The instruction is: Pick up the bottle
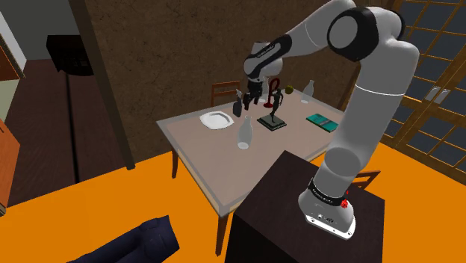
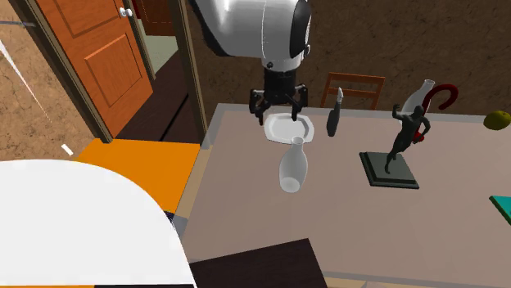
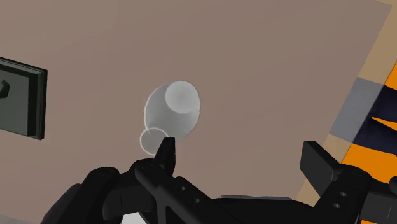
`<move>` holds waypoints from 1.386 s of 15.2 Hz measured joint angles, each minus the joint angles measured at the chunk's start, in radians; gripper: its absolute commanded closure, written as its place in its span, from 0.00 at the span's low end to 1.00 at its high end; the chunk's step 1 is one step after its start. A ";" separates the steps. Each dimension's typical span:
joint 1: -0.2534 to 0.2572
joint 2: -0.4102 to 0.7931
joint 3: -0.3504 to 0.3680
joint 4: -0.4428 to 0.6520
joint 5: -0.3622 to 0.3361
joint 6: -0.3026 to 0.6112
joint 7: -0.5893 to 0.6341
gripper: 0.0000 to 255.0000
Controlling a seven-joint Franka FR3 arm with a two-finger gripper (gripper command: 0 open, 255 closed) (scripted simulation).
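Fingers (image 3: 164, 153) spread, clasping nothing | pale bottles (image 2: 291, 164) (image 2: 420, 94) 3 | dark bottle (image 2: 333, 119) 1 | plate (image 2: 300, 131) 1 | statuette (image 2: 400, 137) 1

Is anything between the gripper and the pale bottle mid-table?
Nothing visible: the open gripper hangs above the pale bottle, with bare tabletop around it. The statuette base sits off to one side.

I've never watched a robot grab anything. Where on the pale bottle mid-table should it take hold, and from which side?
Probably the neck, from straight above. The bottle stands upright, its wide body narrowing to a slim neck that should fit between the open fingers. The gripper points down, a little aside of it.
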 measured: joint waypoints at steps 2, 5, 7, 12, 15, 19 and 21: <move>-0.018 0.077 -0.005 0.044 0.031 0.021 -0.040 0.00; -0.045 0.186 0.000 0.119 0.073 0.039 -0.086 0.00; -0.071 0.269 0.006 0.182 0.102 0.047 -0.120 0.00; -0.131 0.464 0.028 0.356 0.152 0.043 -0.173 0.00; -0.155 0.534 0.038 0.413 0.166 0.050 -0.191 0.00; -0.164 0.577 0.047 0.422 0.177 0.083 -0.199 0.00; -0.167 0.595 0.051 0.425 0.181 0.097 -0.202 0.00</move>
